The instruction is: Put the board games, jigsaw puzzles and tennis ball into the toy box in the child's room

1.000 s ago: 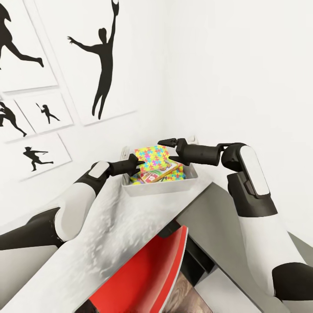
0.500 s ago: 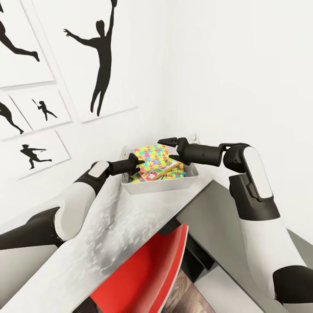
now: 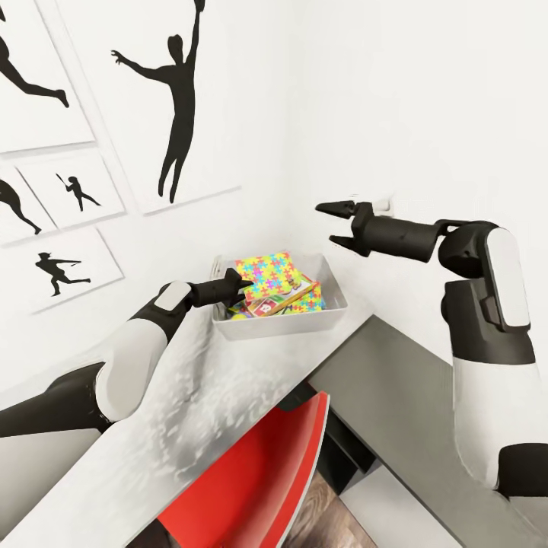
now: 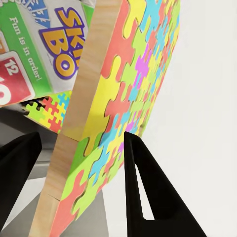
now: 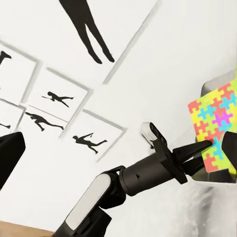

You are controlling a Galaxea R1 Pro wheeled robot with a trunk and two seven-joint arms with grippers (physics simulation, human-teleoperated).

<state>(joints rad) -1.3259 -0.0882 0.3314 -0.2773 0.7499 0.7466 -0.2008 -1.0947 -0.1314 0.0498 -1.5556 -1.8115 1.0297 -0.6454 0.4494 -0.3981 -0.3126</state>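
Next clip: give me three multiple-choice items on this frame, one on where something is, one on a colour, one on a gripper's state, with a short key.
1. Where is the tilted jigsaw puzzle?
A. In the toy box
B. On the chair
C. Flat on the table

2. What colour is the chair tucked under the table?
A. Blue
B. Red
C. Green

3. How is the right gripper?
A. Shut on a ball
B. Shut on a puzzle
C. Open, holding nothing

Key: 1 A, the head view shows it leaning inside the box's walls, with the left gripper at its edge. 2 B, its seat back is plainly red. 3 C, its fingers are spread in the air above the box with nothing between them.
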